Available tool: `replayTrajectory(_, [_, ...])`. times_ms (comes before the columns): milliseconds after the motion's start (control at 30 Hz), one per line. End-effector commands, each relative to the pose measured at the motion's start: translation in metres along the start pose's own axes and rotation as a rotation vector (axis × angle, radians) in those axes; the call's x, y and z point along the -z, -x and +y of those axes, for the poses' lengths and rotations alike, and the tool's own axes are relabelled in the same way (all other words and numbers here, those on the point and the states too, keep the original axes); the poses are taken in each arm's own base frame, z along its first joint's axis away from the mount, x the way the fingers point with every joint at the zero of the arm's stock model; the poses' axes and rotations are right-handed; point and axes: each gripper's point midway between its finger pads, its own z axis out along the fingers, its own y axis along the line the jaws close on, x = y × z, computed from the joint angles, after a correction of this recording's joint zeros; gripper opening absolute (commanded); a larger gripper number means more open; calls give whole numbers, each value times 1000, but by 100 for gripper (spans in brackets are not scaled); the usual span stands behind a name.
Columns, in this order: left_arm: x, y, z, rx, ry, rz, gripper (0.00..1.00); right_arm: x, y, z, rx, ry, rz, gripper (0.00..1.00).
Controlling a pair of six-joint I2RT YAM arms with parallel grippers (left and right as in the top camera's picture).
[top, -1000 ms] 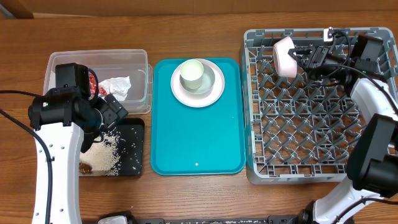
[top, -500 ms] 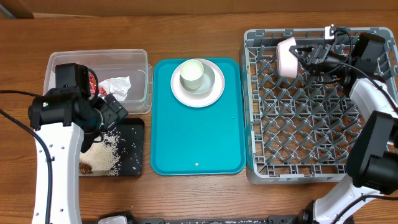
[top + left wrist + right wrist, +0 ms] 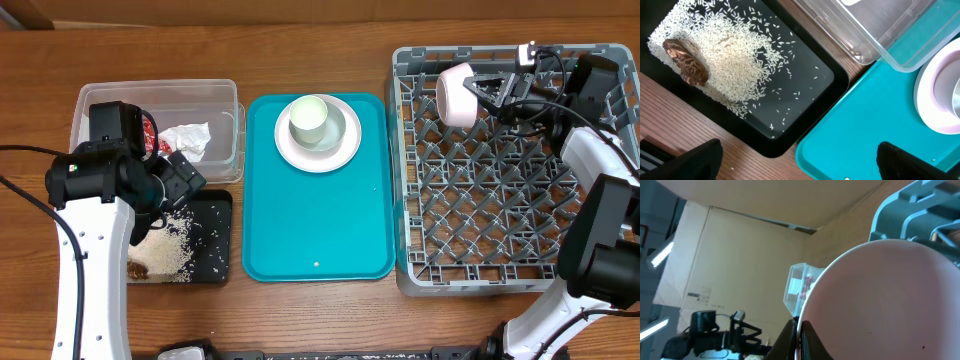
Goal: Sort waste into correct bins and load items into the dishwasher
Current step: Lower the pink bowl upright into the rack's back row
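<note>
Smooth round bowl (image 3: 455, 95) (on edge) pinched in right hand (image 3: 487, 92) over lattice rack (image 3: 500, 215); left hand (image 3: 180, 178) gapes empty.

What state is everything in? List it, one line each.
Right hand: shut on bowl, held on edge over rack.
Left hand: open, over black tray.
Clear tub: holds napkin, red wrapper.
Black tray: holds rice.
Cup: upright on plate, on teal tray.
</note>
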Motion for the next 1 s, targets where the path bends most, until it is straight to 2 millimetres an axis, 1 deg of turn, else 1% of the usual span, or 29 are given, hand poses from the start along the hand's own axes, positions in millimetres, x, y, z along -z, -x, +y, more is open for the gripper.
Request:
replayTrajectory(0, [-1,1,0,3,0,-1,100,1,-12,3,-59,67,57,4])
replayTrajectory(67, [-1,2,0,3,0,-2,100,2,-15,7,-69,88,75,4])
replayTrajectory(200, [-1,2,0,3,0,-2,100,2,-17,9,-87,98,85,4])
replayTrajectory(433, [-1,2,0,3,0,-2,100,1,-17,9,-203,92,90,4])
replayTrajectory(533, [-1,2,0,3,0,-2,100,1,-14,7,-235,76,77,4])
replayTrajectory(633, [-1,1,0,3,0,-1,100,0,-9,-2,-227,33,36,4])
replayTrajectory(733, [-1,2,0,3,0,-2,100,-4,-8,-17,-256,-32,-2,4])
replayTrajectory(833, [-1,2,0,3,0,-2,100,-14,-12,-17,-259,-40,10,4])
replayTrajectory(900, [-1,1,0,3,0,-2,100,-21,-12,-12,-254,-30,20,4])
replayTrajectory(967, [-1,2,0,3,0,-2,100,-24,-10,-13,-257,-39,11,4])
